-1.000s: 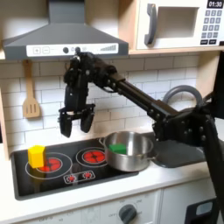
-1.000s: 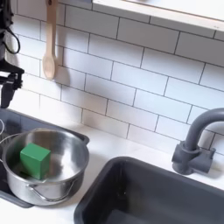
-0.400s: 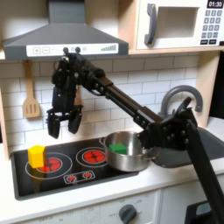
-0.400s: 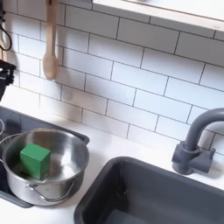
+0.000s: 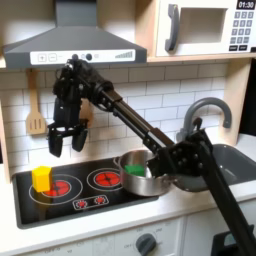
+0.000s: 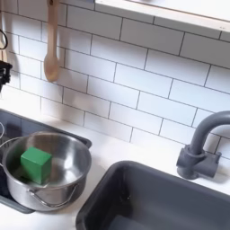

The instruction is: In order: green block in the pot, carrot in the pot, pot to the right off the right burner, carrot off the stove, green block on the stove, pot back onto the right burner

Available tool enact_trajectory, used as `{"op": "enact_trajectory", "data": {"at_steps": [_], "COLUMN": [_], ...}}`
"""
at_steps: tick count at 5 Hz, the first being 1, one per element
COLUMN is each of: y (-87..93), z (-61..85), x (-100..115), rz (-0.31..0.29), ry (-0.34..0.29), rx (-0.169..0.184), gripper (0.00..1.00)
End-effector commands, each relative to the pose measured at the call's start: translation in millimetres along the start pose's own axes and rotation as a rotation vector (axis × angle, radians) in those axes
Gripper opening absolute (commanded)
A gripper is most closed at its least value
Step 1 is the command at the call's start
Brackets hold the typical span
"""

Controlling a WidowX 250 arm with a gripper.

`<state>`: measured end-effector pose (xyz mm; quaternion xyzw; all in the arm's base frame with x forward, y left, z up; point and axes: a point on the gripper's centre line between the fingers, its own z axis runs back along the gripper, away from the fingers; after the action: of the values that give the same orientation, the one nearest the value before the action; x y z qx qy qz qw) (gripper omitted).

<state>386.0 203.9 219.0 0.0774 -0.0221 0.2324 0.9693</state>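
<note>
Jaws spread empty, gripper hangs above yellow block; bright green block sits inside shiny pot

In the first exterior view, the black open-jawed gripper now hangs further toward the first exterior view's left than a second ago, above the yellow block, with the arm stretched further out.

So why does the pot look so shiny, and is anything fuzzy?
In the second exterior view the pot catches bright glare along its steel rim; in the first exterior view the whole picture is soft, and the gripper looks slightly blurred.
</note>
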Motion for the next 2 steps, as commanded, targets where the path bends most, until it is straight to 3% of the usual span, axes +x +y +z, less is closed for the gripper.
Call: {"op": "enact_trajectory", "data": {"at_steps": [1,2], "y": [-2.1,-5.1], "z": [2.5,-12.8], "x": [-7.9,-15.8], "rz": [-0.041,-0.061], "ry": [-0.007,0.054], "rx": [-0.019,-0.015], "gripper": [1.0,1.0]}}
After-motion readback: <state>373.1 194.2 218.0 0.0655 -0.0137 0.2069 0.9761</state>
